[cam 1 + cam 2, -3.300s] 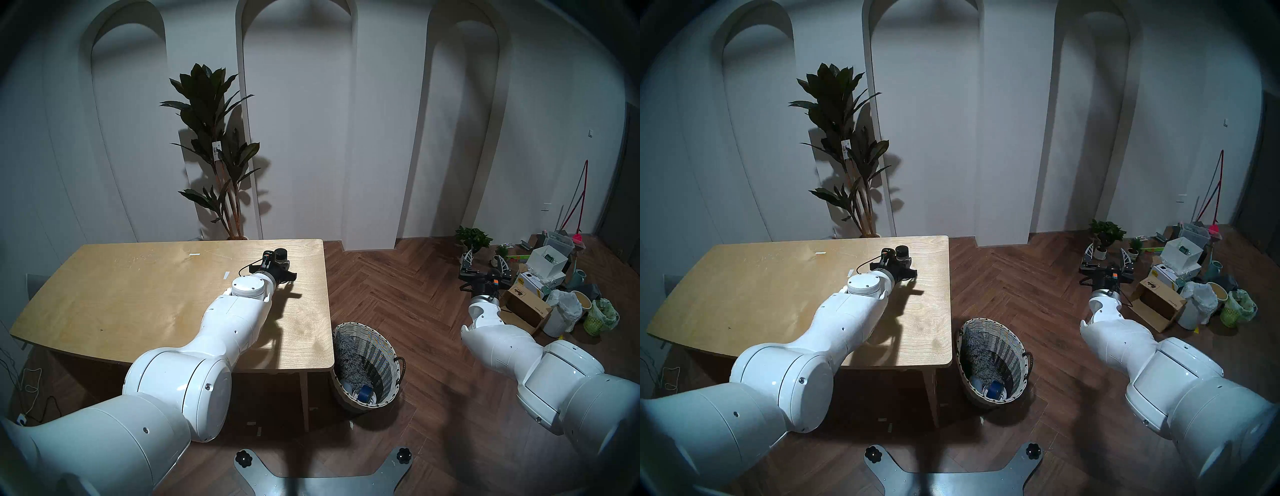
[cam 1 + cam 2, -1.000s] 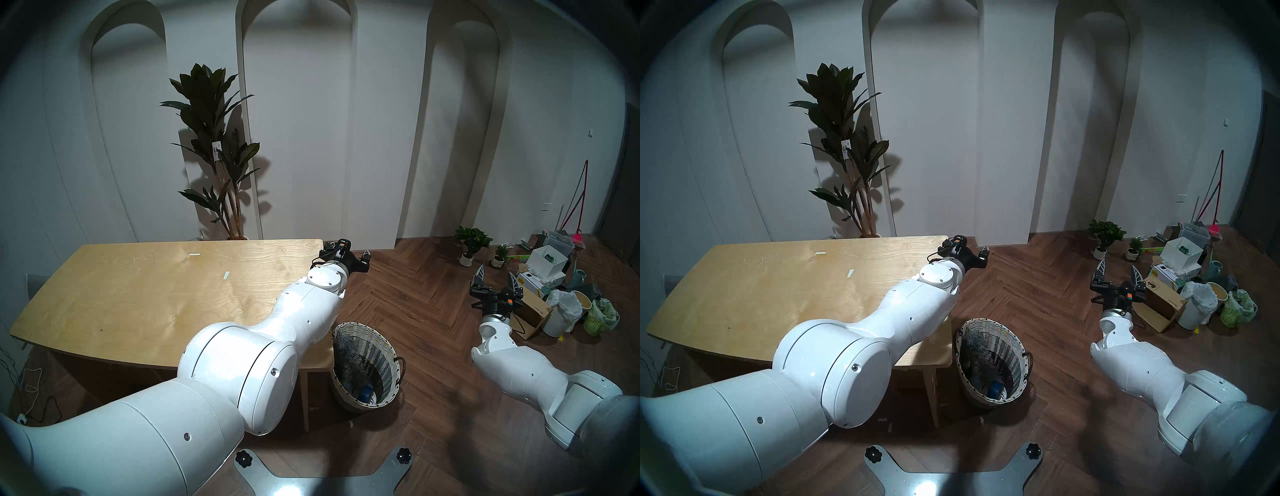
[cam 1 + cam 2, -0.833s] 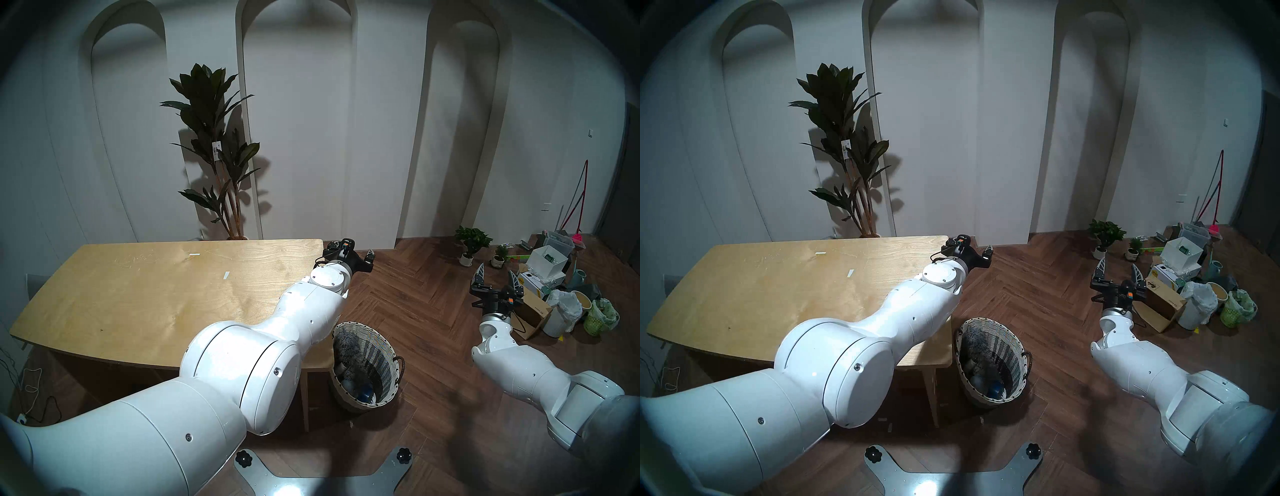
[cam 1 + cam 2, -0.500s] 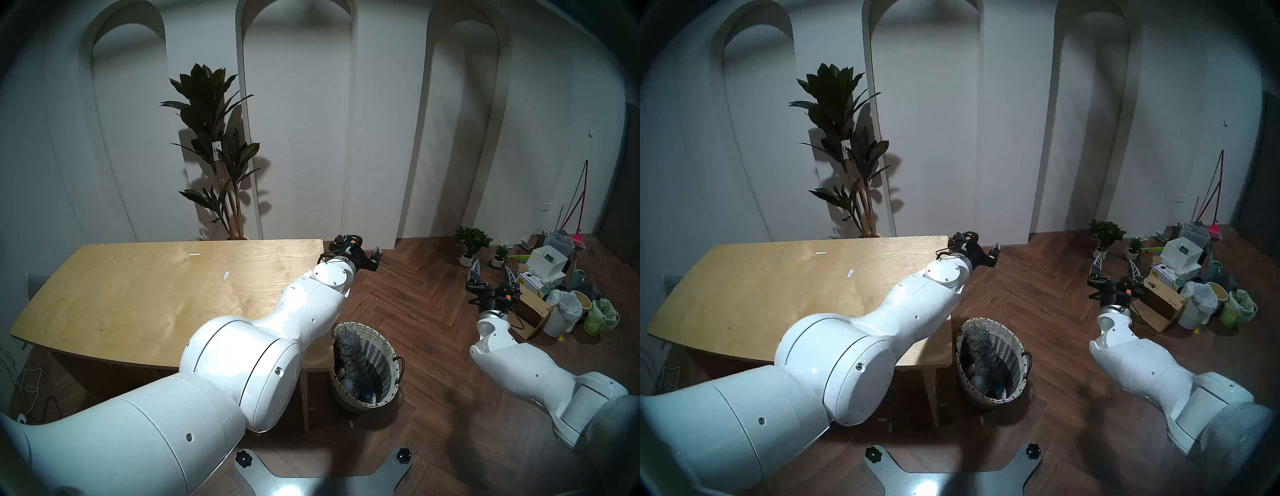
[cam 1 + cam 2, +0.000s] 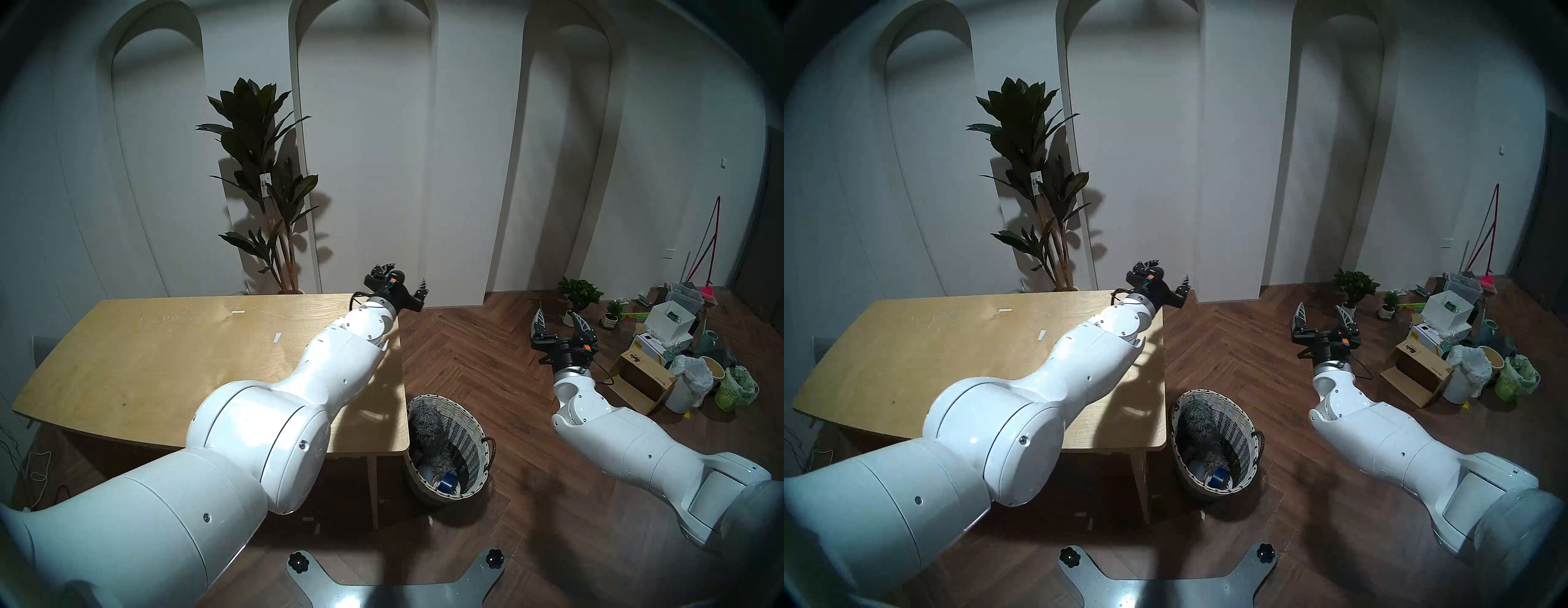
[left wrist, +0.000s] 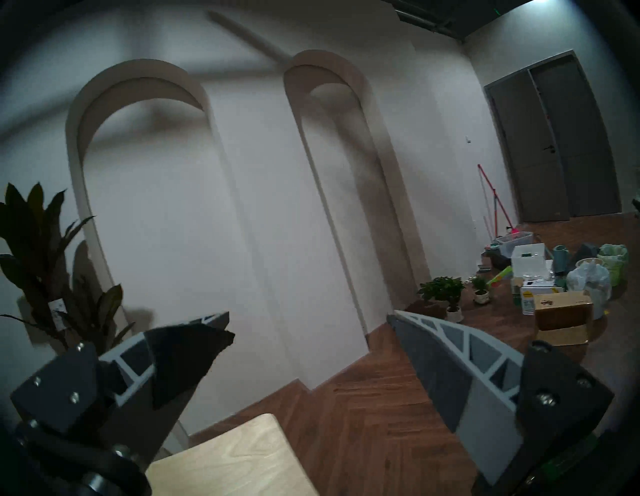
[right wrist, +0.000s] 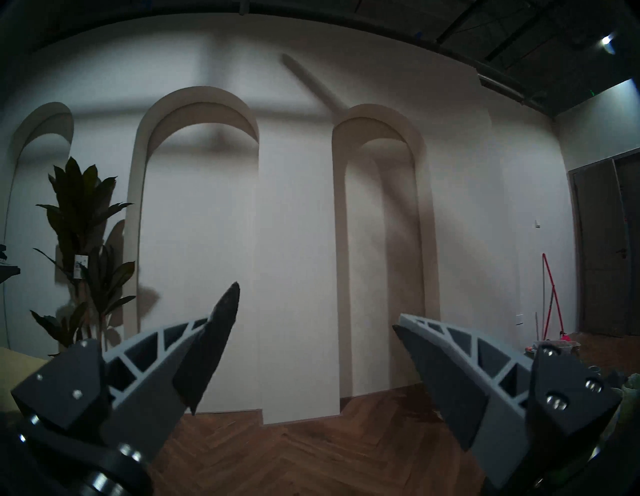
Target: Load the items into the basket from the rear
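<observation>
The striped wicker basket stands on the floor at the table's near right corner. Inside it the fluffy grey duster leans against the left wall. The blue tape roll lies at the bottom beside a pale rounded thing. My left gripper hangs open and empty above the table's far right corner, well beyond the basket. My right gripper is open and empty over the floor to the basket's far right.
The wooden table carries only two small tape strips. A tall plant stands behind it. Boxes, bags, a green mesh basket and small potted plants crowd the floor at the right. My base plate lies at the bottom.
My left gripper, at a dark-capped bottle on the table three seconds ago, has since swung right past the table edge, then risen back left. The right gripper moved left. Both stayed open this last second.
</observation>
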Motion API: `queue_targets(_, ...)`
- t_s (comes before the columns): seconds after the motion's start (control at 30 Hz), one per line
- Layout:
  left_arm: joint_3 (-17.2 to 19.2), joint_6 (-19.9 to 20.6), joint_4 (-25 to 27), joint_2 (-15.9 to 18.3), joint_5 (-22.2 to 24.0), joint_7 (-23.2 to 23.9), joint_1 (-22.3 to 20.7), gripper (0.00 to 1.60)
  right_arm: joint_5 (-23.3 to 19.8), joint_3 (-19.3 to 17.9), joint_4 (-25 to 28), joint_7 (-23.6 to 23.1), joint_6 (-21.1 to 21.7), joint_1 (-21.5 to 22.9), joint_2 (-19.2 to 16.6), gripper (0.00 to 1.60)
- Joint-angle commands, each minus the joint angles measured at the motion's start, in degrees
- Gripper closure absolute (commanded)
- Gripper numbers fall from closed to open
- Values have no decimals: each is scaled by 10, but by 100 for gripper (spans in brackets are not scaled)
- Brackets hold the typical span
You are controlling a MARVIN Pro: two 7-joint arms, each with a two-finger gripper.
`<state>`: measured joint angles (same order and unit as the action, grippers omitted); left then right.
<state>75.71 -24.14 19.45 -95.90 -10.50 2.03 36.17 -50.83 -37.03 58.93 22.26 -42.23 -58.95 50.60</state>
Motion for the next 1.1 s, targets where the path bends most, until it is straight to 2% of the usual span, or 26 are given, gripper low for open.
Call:
queue_targets(0.0,26,-15,26,57,13,-20,-4,0,5,0,47,1,19,32,20,0)
queue_targets(0.23,50,-31,42,78,28,-29,13,0,6,4,75,4,45,46,44,0)
queue_targets(0.67,40,-54,61,76,29,-2,53,0,17,20,100,16,91,62,96,0)
queue_targets(1.07,54,-84,105,123,39,-5,57,0,21,38,106,40,136,79,132,0)
